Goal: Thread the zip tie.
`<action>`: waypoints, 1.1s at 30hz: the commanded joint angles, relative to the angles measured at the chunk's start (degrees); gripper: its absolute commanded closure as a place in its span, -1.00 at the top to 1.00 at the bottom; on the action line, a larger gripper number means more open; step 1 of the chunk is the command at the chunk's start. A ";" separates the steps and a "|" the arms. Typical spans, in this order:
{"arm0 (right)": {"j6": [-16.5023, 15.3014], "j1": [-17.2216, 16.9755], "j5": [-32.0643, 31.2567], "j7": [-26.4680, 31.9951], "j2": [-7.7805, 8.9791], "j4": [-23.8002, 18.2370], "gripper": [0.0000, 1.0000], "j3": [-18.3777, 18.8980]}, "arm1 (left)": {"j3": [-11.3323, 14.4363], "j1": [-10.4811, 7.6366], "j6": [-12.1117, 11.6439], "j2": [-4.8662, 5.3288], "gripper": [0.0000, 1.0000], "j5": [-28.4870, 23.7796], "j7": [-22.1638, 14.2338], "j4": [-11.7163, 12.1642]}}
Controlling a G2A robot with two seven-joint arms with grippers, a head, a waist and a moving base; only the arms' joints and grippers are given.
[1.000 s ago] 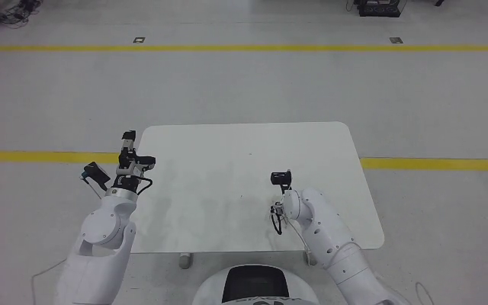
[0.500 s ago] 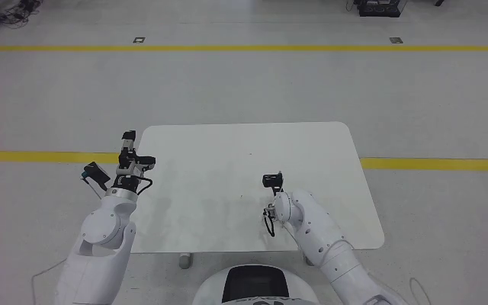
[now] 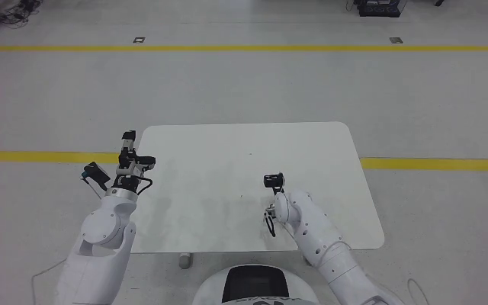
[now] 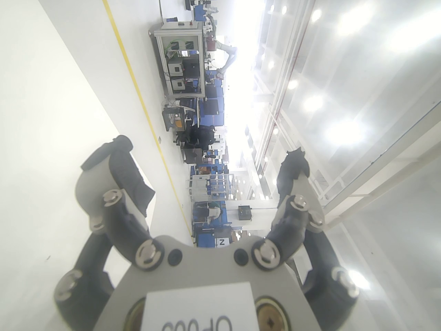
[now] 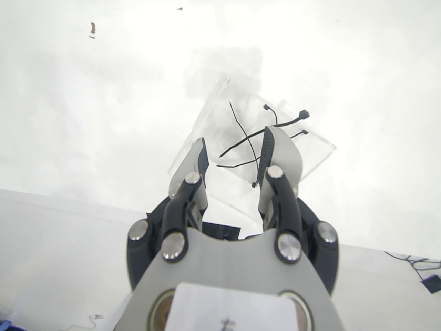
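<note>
Several black zip ties [image 5: 248, 138] lie crossed in a clear tray [image 5: 318, 151] on the white table [image 3: 229, 152]. My right gripper [image 5: 234, 144] hangs open just above them, one finger [image 5: 193, 170] on either side of the pile and nothing held between them. From the top, the right arm [image 3: 297, 217] bends over the table's front edge and covers the tray. My left gripper [image 3: 133, 152] stands open and empty at the table's left edge, aimed away from the table; its fingertips [image 4: 117, 146] frame the room beyond.
A few small dark specks [image 5: 92, 29] mark the tabletop beyond the tray. The table's front edge [image 5: 69, 201] runs close under the right wrist. Yellow floor lines [image 3: 427, 163] pass behind the table.
The right arm has shifted a little to the left along the front of the table. The left arm has kept still.
</note>
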 commanded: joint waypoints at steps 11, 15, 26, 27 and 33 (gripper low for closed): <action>0.00 0.23 -2.55 -0.10 -2.17 2.16 -0.72 2.08 | 0.00 0.00 0.00 0.00 1.00 0.00 0.00 0.00; 0.00 -0.28 -3.58 0.25 -2.66 1.04 -0.98 2.61 | 0.00 0.00 0.00 0.00 1.00 0.00 0.00 0.00; -2.01 -1.16 -5.98 1.14 -2.83 -0.48 -0.22 3.11 | 0.00 0.00 0.00 0.00 1.00 0.00 0.00 0.00; -2.58 -1.08 -6.05 1.20 -2.79 -0.23 -0.24 3.03 | 0.00 0.00 0.00 0.00 1.00 0.00 0.00 0.00; -3.65 -0.33 -5.93 0.49 -2.69 1.36 -0.22 2.79 | 0.00 0.00 0.00 0.00 1.00 0.00 0.00 0.00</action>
